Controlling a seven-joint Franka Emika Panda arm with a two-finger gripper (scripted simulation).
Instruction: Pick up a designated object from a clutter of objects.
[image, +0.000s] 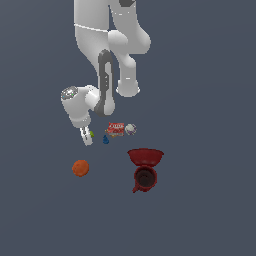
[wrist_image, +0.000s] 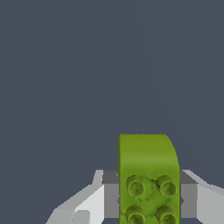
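Lime-green studded block (wrist_image: 148, 179) clamped between the two fingers (wrist_image: 109, 199), pads closed against both its sides; seen in the exterior view as a green speck (image: 91, 134) at the fingers' (image: 88, 137) tip. Blue drop-shaped piece (image: 106, 140) just beside the block; red box (image: 115, 129) and grey-white ball (image: 130, 129) beyond it. Orange ball (image: 80, 168) apart on the desk (image: 210, 210). Dark red bowl (image: 145, 156) touching dark red mug (image: 144, 178), well away from the block.

I see the brick (wrist_image: 148, 179) between my gripper's (image: 88, 137) fingers, box (image: 115, 129) beside ball (image: 130, 129), bowl (image: 145, 156) touching mug (image: 144, 178)
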